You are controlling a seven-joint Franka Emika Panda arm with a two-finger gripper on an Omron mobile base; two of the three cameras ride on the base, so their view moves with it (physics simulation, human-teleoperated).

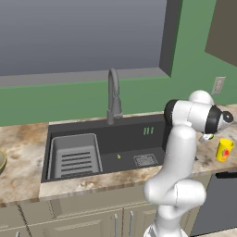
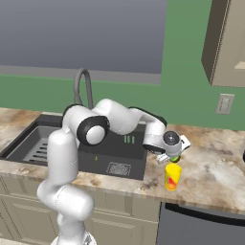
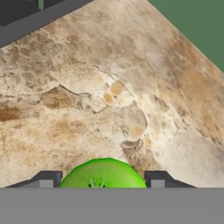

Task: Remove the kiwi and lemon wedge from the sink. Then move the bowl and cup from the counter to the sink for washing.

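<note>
The bright-green kiwi [image 3: 103,175] sits between my two fingertips, and my gripper [image 3: 101,179] is shut on it just above the marbled counter [image 3: 87,87]. From the right base view, the gripper [image 2: 171,155] hangs right of the sink [image 2: 28,139] with the kiwi [image 2: 175,158] under it, just behind the yellow cup [image 2: 172,176]. The cup [image 1: 224,149] stands upright on the counter [image 1: 18,139]. A tiny lemon wedge [image 1: 119,157] lies on the floor of the sink [image 1: 120,134] near the drain. The bowl [image 1: 1,161] peeks in at the far left edge.
A grey gooseneck faucet [image 1: 113,97] rises behind the basin. A ribbed rack insert [image 1: 75,157] fills the sink's left part. A wall outlet [image 2: 225,104] sits on the green wall, with a cabinet above right. A dark appliance front [image 1: 217,199] lies below the counter at right.
</note>
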